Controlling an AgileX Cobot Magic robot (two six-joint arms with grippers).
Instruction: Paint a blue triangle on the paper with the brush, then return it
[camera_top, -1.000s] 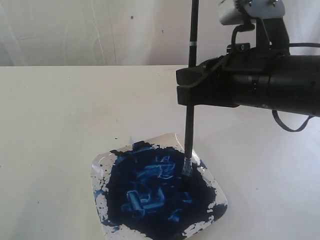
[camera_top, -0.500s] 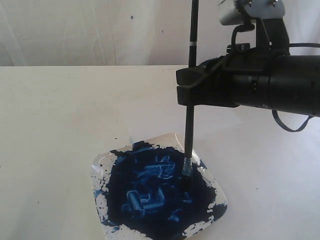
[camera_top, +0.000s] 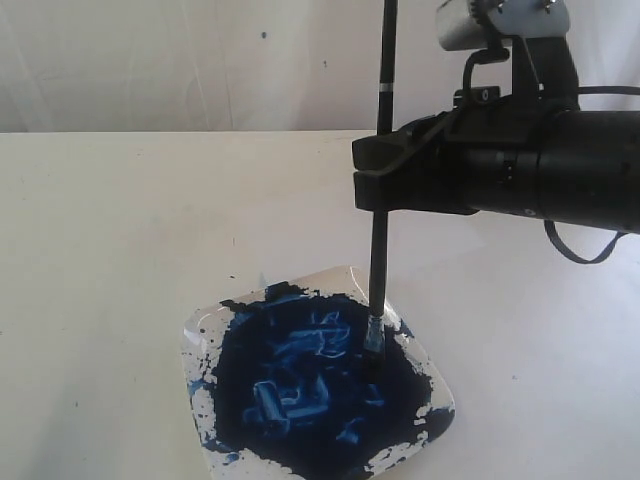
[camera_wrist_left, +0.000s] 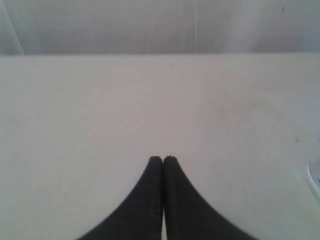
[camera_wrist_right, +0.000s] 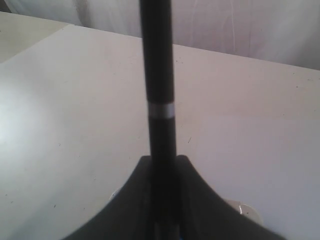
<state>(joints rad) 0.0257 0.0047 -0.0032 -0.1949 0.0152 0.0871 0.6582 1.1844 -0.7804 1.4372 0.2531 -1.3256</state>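
My right gripper (camera_top: 372, 175) is shut on the brush (camera_top: 380, 250), which stands upright with its black handle rising out of the frame's top. Its silver ferrule and tip (camera_top: 373, 340) hang in the air in front of the dark blue paint at the right side of the square white plate (camera_top: 432, 378). In the right wrist view the brush handle (camera_wrist_right: 159, 75), with its pale band, runs up from between the right gripper (camera_wrist_right: 163, 159) jaws. My left gripper (camera_wrist_left: 163, 159) is shut on nothing over bare white table. I see no paper and no blue triangle in any view.
The white table (camera_top: 120, 230) spreads to the left of and behind the plate. A pale wall or curtain (camera_top: 180, 60) closes the back. The thick black right arm (camera_top: 560, 175) reaches in from the right above the table.
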